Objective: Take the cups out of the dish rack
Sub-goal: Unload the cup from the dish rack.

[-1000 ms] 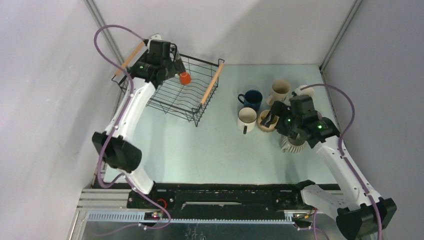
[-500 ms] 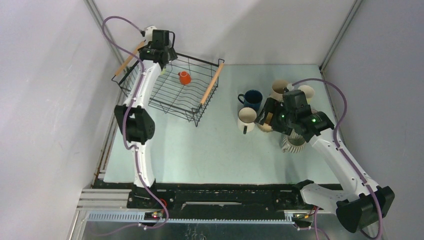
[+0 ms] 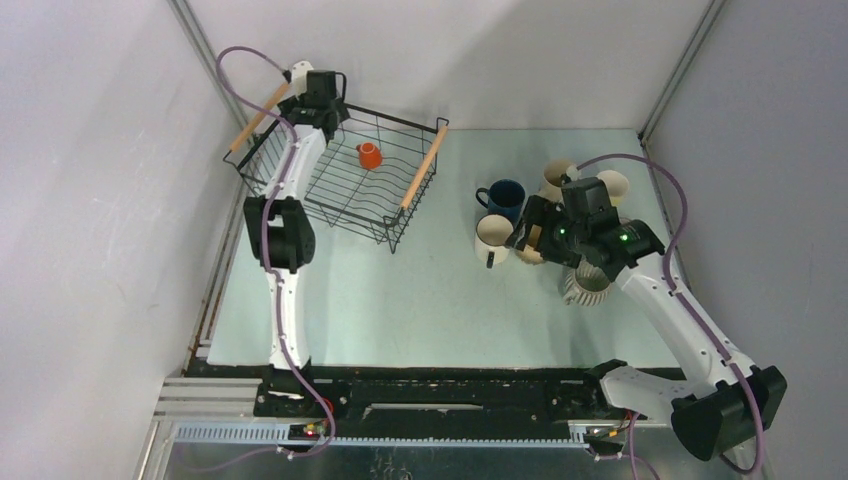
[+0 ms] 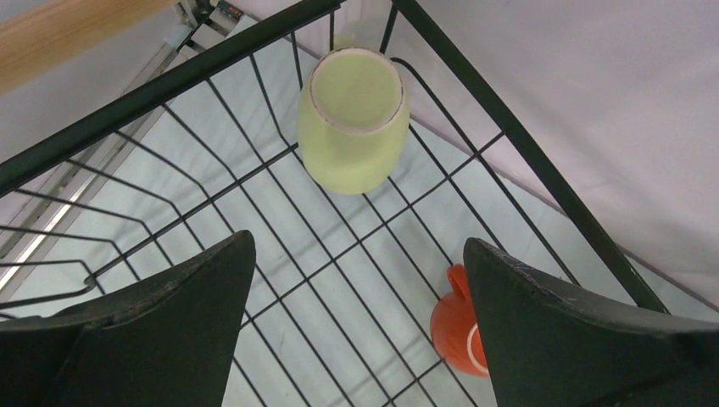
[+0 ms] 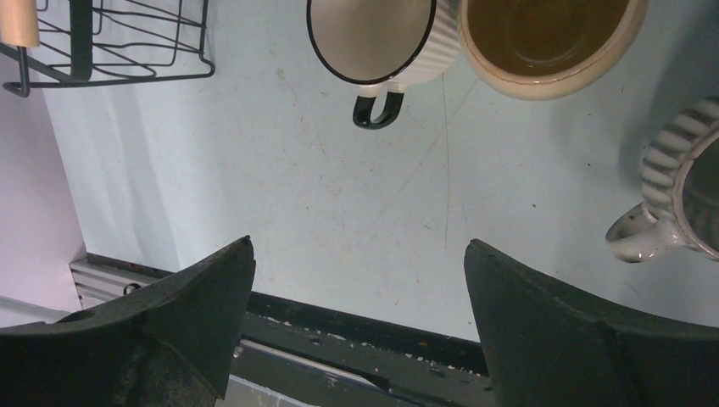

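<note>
Pale green cup (image 4: 352, 119): left-wrist view only

Open worktop (image 3: 440, 290) fills the frame's centre, between dish rack (image 3: 395, 225) upper left and mug cluster (image 3: 505, 198) right; its wires closely corner the pale green cup (image 4: 352, 119).

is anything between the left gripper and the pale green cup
Nothing visible does: the open left gripper faces the pale green cup in the dish rack corner, with only bare wire between. The orange cup sits off to one side.
</note>
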`<act>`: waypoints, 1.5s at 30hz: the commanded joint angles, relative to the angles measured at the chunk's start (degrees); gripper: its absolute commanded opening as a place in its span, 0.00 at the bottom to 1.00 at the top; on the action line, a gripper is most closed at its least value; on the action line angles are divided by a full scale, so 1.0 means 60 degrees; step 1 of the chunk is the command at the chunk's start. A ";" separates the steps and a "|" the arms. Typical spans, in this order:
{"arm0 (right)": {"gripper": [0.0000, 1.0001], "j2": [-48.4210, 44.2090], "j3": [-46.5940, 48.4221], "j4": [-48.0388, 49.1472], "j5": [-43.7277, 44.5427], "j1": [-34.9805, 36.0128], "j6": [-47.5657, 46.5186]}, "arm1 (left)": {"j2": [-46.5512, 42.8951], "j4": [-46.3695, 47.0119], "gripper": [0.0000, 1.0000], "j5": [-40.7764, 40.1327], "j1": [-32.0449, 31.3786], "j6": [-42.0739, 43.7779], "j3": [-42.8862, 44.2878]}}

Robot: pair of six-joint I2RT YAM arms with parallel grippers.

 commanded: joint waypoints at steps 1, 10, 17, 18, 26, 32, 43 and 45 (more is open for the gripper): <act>1.00 0.0213 0.0345 0.0216 -0.0047 0.0114 -0.0421 | 0.0332 0.1130 1.00 -0.0333 0.0188 0.0251 0.0658; 1.00 0.0509 0.0333 0.0497 -0.0129 0.0156 -0.0756 | 0.0885 0.1940 1.00 -0.0380 0.0559 0.0204 0.0768; 1.00 0.0671 0.0340 0.0673 -0.0178 0.0186 -0.0914 | 0.1387 0.2441 1.00 -0.0189 0.0634 0.0306 0.1002; 1.00 0.0700 0.0333 0.0687 -0.0147 0.0186 -0.0935 | 0.1441 0.2566 1.00 -0.0147 0.0637 0.0319 0.1025; 1.00 0.0902 0.0238 0.0931 -0.0014 0.0163 -0.1104 | 0.1888 0.3252 1.00 0.0054 0.0717 0.0316 0.1184; 1.00 0.1081 0.0105 0.1250 -0.0108 0.0081 -0.1157 | 0.2108 0.3767 1.00 0.0054 0.0755 0.0251 0.1247; 1.00 0.1493 -0.0045 0.1742 -0.0852 -0.0356 -0.1245 | 0.2319 0.4453 0.92 0.0379 0.0877 -0.0375 0.1273; 1.00 0.1610 -0.0041 0.1788 -0.1084 -0.0436 -0.1254 | 0.2340 0.4464 0.86 0.0442 0.0912 -0.0542 0.1275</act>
